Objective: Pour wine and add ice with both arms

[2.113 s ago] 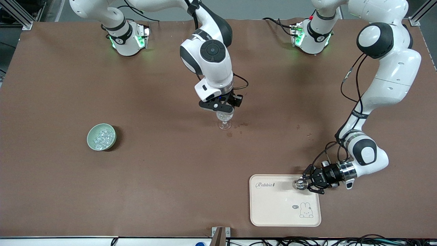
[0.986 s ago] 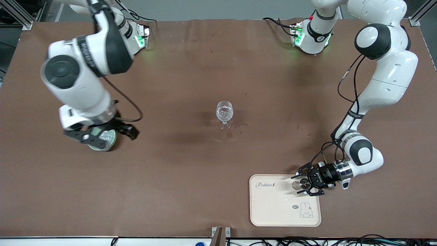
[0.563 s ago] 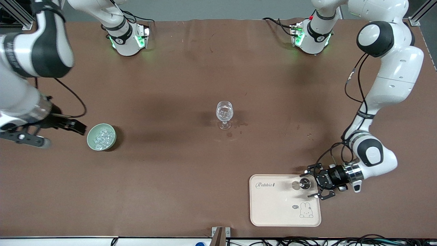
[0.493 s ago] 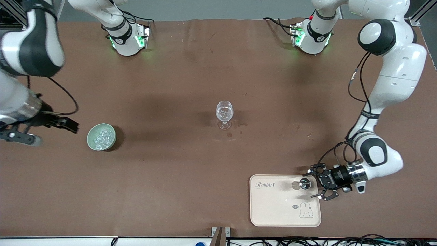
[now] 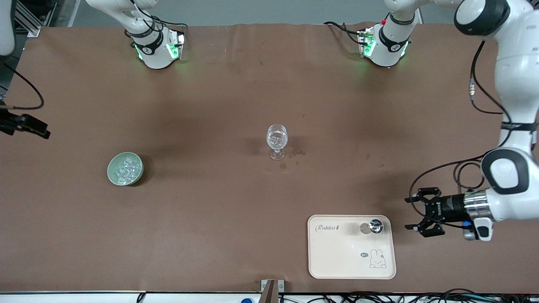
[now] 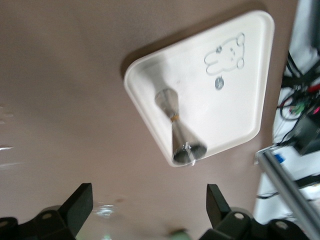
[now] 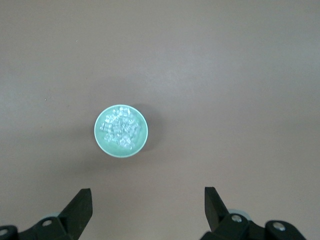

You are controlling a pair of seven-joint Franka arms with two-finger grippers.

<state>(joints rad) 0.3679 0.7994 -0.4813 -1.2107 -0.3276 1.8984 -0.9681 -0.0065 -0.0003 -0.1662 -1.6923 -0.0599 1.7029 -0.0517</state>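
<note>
The shiny metal jigger stands upright on the cream tray, free of any gripper. My left gripper is open and empty, well above the table, just off the tray's edge toward the left arm's end. In the left wrist view the jigger stands on the tray, apart from the left gripper. The pale green bowl holds a heap of ice cubes. My right gripper is open and empty, high above the table, looking down on the bowl and ice.
A clear stemmed wine glass stands at the table's middle, with glints inside and small wet spots beside its foot. In the front view only a black part of the right arm's hand shows at the edge.
The left gripper let go of the jigger on the tray and drew back off it. The right arm swung from the glass past the bowl to its own end of the table.
</note>
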